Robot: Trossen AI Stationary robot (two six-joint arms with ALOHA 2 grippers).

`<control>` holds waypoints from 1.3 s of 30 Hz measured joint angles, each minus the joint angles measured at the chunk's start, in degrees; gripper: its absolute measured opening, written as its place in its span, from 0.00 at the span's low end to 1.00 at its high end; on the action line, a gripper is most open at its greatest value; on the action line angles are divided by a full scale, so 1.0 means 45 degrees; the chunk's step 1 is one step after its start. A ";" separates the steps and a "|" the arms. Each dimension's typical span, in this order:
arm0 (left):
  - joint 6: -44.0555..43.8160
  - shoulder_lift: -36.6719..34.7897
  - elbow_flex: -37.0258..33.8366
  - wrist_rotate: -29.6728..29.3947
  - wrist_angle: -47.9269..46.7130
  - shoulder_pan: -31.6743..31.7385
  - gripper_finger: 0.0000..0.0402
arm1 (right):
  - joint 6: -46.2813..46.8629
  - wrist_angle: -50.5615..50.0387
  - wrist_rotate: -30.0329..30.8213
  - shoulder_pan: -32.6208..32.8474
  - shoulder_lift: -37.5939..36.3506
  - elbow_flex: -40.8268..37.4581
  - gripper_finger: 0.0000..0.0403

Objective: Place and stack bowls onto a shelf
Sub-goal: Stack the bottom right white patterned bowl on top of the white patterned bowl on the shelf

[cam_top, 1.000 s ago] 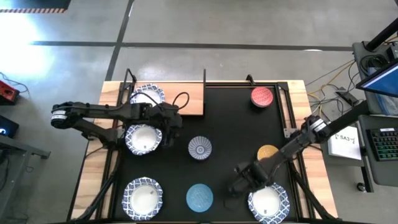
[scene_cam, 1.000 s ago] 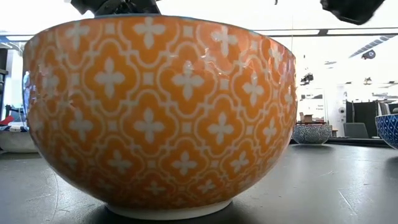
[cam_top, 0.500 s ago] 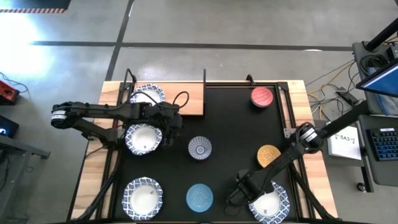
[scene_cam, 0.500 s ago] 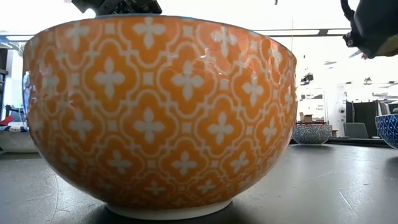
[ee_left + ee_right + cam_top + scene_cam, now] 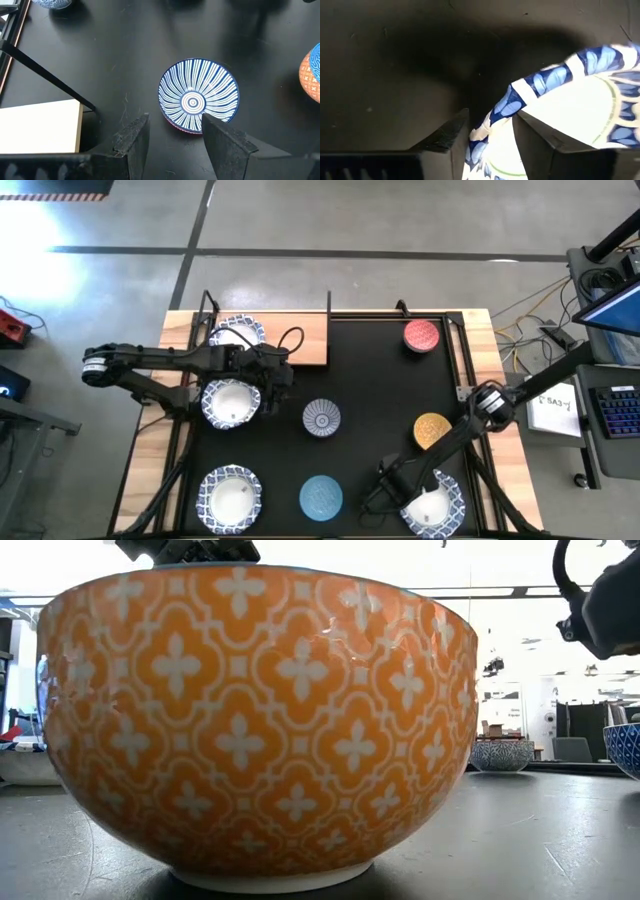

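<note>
My right gripper (image 5: 383,492) is open at the left rim of the white, blue-rimmed bowl (image 5: 434,506) at the mat's near right; in the right wrist view (image 5: 487,132) its fingers stand on either side of that rim. My left gripper (image 5: 278,376) is open and empty beside another white bowl (image 5: 231,402); its wrist view (image 5: 172,137) looks at the blue-grey radial bowl (image 5: 198,97). The wooden shelf board (image 5: 300,340) at the far left carries one white bowl (image 5: 236,335). The light-blue bowl (image 5: 260,720) fills the low view. My right gripper has one finger inside the white bowl (image 5: 540,132) and one outside (image 5: 447,132), with the blue-patterned rim (image 5: 495,112) between them. The fingers slant down from above. The bowl sits on the mat. Whether the fingers touch the rim, I cannot tell.
On the black mat also stand a red bowl (image 5: 422,335), the yellow bowl (image 5: 431,428), a light-blue bowl (image 5: 321,496), the radial bowl (image 5: 321,418) and a white bowl (image 5: 230,495). Thin black posts (image 5: 329,302) stand at the shelf's far edge.
My right gripper has gone toward the table's near edge and down, from beside the yellow bowl to the left rim of the near-right white bowl. The bowls have stayed where they were.
</note>
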 joint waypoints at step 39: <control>0.3138 -0.0024 0.0000 1.0763 0.0104 -0.0044 0.40 | -1.3258 0.2198 0.0155 -0.1098 -0.0927 0.4061 0.02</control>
